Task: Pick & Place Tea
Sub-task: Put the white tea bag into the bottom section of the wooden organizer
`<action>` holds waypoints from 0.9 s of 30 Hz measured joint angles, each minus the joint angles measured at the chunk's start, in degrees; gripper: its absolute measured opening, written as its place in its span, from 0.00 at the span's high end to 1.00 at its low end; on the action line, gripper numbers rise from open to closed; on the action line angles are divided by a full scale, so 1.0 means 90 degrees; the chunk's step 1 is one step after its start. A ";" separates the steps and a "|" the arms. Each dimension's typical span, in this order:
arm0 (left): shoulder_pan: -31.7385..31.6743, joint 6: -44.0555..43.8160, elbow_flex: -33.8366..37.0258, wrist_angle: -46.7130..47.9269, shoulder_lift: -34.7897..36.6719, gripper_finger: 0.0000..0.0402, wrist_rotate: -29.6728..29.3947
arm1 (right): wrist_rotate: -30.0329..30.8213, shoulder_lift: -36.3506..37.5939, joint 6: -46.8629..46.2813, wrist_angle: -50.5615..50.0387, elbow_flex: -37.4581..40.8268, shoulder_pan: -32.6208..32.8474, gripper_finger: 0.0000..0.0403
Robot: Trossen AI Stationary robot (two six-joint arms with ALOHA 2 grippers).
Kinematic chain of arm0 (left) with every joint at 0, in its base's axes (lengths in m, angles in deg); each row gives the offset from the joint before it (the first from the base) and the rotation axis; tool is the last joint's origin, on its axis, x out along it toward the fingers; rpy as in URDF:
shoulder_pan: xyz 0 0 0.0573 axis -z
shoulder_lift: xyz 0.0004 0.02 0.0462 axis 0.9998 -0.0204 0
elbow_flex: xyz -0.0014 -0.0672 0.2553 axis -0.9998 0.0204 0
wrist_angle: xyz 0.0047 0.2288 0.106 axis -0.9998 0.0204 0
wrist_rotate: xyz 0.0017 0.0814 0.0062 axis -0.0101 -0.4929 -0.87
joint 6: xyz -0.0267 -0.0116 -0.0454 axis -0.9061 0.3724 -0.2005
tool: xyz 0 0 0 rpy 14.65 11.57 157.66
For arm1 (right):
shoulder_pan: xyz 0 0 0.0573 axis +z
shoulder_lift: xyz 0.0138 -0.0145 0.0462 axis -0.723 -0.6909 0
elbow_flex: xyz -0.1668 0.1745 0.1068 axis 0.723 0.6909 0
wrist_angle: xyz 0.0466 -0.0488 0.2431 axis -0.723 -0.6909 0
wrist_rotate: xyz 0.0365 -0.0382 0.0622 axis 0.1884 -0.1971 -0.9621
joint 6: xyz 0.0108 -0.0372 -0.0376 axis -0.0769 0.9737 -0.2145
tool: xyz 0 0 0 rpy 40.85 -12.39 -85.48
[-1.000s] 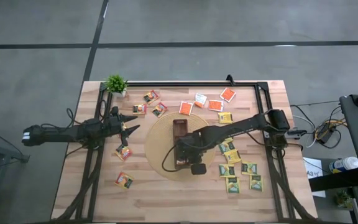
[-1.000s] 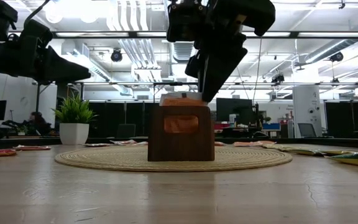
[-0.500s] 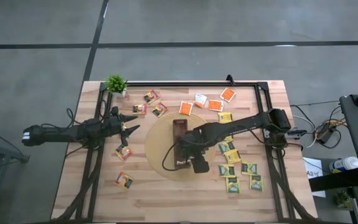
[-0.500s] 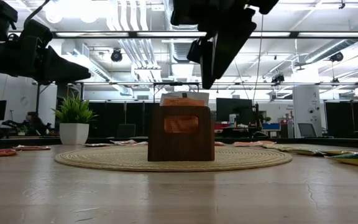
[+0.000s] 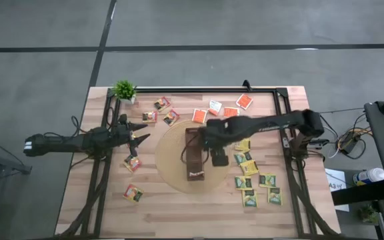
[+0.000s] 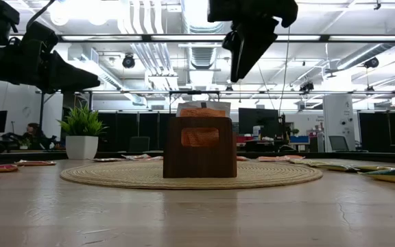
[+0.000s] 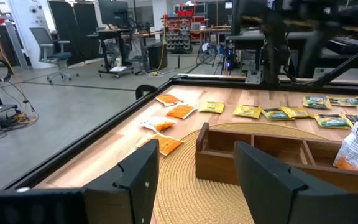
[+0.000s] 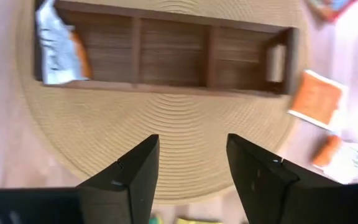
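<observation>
A long brown wooden box (image 5: 193, 154) lies on a round woven mat (image 5: 170, 167). One orange-and-white sachet (image 5: 196, 175) sits in the compartment at its near end and also shows in the right wrist view (image 8: 59, 50). My right gripper (image 5: 209, 141) hangs open and empty above the mat, just right of the box, high over it in the low view (image 6: 247, 58). My left gripper (image 5: 139, 137) waits open, left of the mat. Orange sachets (image 5: 229, 112) lie flat on the far side, green-and-yellow ones (image 5: 249, 167) on the right, red-brown ones (image 5: 133, 163) on the left.
A small green potted plant (image 5: 124, 89) stands at the table's far left corner. A black frame rail (image 5: 199, 89) runs along the far edge and down both sides. Bare wood lies along the near edge (image 5: 192, 213).
My right gripper has risen from the box's near end and swung toward the far edge, and now hangs beside the box's middle. The orange-and-white sachet stays in the near compartment. The left arm has kept still.
</observation>
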 joint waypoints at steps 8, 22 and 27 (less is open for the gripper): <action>-0.0005 0.0000 0.0001 0.0000 0.0000 0.50 -0.0001 | -0.0003 0.1069 0.0159 0.0757 0.1159 -0.0911 0.56; -0.0002 0.0000 -0.0002 0.0000 0.0000 0.50 -0.0002 | -0.0297 0.1919 0.0584 0.2966 0.2798 -0.2893 0.58; -0.0002 0.0000 -0.0002 0.0000 0.0000 0.50 -0.0002 | -0.1072 0.1702 0.0648 0.3123 0.2805 -0.3696 0.58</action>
